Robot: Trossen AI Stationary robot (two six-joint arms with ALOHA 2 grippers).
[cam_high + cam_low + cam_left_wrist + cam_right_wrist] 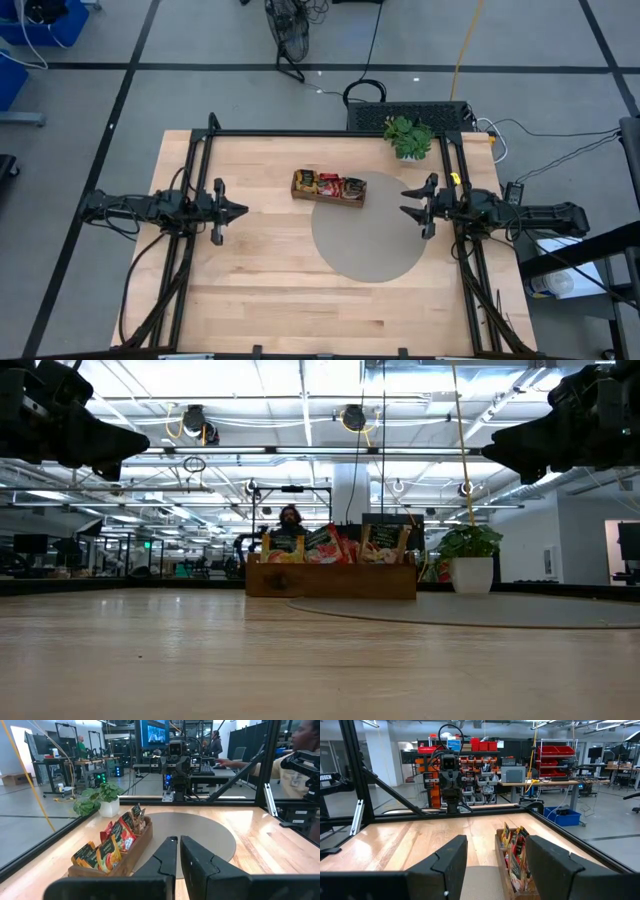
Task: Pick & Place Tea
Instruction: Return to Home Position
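Note:
Several tea sachets [330, 184], red, yellow and green, stand upright in a long brown wooden tray [327, 198] at the table's far middle, on the far left rim of a round grey mat [368, 230]. The sachets [114, 842] and the tray [132, 854] also show in the left wrist view. My left gripper [243, 210] hovers shut at the table's left, pointing level at the tray. My right gripper [404, 199] hovers open at the right, above the mat's edge, nothing between its fingers [451, 857].
A small green potted plant [410, 138] stands at the table's far edge, right of the tray. A black frame [330, 132] runs along the table's far and side edges. Bare wood lies along the near side. People show in the room beyond.

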